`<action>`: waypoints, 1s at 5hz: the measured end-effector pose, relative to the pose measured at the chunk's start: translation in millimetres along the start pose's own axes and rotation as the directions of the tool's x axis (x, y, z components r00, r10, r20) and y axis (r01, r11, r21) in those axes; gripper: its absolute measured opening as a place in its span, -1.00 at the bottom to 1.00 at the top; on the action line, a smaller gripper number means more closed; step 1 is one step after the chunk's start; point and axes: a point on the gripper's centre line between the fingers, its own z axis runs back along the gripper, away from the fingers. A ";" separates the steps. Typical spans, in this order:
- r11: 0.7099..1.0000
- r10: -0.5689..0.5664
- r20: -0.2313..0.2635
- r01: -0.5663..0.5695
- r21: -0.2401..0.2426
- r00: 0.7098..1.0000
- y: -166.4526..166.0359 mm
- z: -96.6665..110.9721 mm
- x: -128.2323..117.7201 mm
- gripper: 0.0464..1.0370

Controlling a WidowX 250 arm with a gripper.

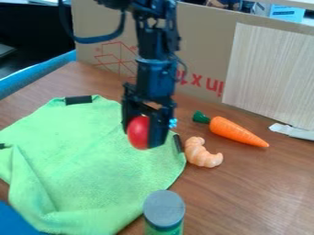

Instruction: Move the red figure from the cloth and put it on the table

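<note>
Apparently at the carry, with the set-down to follow

At the left, a bright green cloth (80, 156) lies spread on the brown wood-grain counter (251, 183), its nap soft and towel-like, with a long raised fold on the near left and small black tabs at its edges. A flat blue thing (15, 222) cuts into the near left corner.

Over the cloth's right part, the black, hard-edged fingers (160, 130) are parted by about the width of the smooth, rounded red figure (138, 132) and have it held between them. It looks lifted, though how far above the cloth I cannot tell. So the grasp seems done, and the next move calls for carrying it past the cloth's edge, lowering it onto wood and letting go.

Near the cloth's near right edge stands a green cylindrical container with a flat grey lid (164, 209). Just right of the cloth lies a pale orange, ridged, curved croissant (199, 153); farther right, a tapering orange carrot with a green top (236, 131). The near right stretch of counter would probably suit the set-down better than the tighter spot by those two.
</note>
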 end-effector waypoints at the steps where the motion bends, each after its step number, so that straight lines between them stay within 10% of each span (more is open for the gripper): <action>1: 1.000 -0.020 -0.031 0.020 0.009 0.999 -22.1 -8.8 6.9 0.65; 5: 0.998 -0.055 -0.126 0.058 0.023 0.991 -71.5 -45.9 39.8 0.65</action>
